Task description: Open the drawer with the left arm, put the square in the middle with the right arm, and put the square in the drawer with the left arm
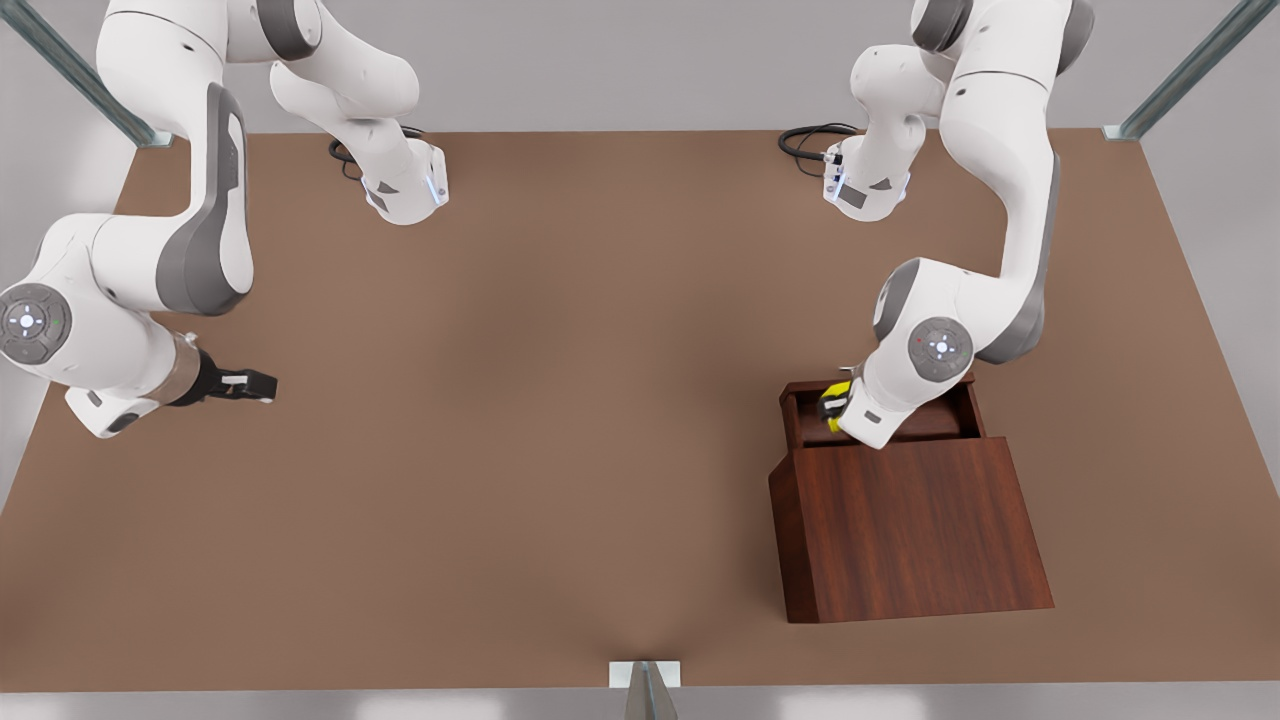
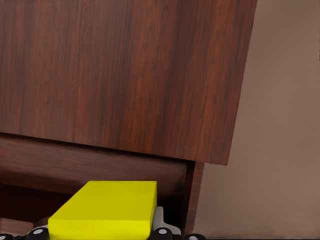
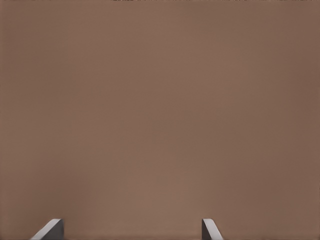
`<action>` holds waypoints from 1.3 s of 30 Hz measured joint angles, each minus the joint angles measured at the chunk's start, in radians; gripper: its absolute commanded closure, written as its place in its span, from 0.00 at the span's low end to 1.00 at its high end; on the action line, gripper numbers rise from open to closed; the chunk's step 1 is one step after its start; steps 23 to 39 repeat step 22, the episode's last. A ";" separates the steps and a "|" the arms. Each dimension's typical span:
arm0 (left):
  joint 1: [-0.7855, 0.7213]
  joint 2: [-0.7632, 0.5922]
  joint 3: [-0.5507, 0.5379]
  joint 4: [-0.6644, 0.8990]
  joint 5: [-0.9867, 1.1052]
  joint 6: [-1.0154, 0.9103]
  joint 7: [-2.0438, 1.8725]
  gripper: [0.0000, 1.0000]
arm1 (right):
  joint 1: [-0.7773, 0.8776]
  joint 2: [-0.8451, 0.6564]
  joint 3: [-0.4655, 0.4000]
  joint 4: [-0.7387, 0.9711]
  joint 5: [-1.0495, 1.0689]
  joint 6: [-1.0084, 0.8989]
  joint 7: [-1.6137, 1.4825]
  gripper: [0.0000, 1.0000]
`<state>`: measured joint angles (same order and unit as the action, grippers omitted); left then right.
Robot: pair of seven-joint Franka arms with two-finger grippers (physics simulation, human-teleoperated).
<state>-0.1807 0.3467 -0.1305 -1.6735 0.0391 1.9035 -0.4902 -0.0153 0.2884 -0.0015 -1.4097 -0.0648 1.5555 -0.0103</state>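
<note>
- Square (image 1: 833, 401) is gripped by the left pincer (image 1: 836, 408) over the open drawer (image 1: 800, 412).
- Right pincer (image 1: 262, 385) is held wide above the bare worktop (image 1: 560, 420).

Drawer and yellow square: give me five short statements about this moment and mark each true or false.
1. The drawer is pulled out of the wooden box. True.
2. The square lies on the bare table. False: the left gripper holds it over the open drawer.
3. The right gripper is open, with nothing between its fingers. True.
4. The right gripper hangs above the wooden box. False: it waits near the front view's left table edge.
5. The square is red. False: it is yellow.
</note>
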 measured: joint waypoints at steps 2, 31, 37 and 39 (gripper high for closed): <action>0.009 0.001 0.000 -0.001 0.000 0.003 0.011 0.29 | 0.000 0.000 0.000 0.000 0.000 0.000 0.000 0.00; 0.041 -0.139 0.093 0.276 0.002 -0.463 0.360 0.00 | 0.003 -0.012 0.002 0.086 -0.001 -0.038 0.009 0.00; 0.041 -0.139 0.093 0.276 0.002 -0.463 0.360 0.00 | 0.003 -0.012 0.002 0.086 -0.001 -0.038 0.009 0.00; 0.041 -0.139 0.093 0.276 0.002 -0.463 0.360 0.00 | 0.003 -0.012 0.002 0.086 -0.001 -0.038 0.009 0.00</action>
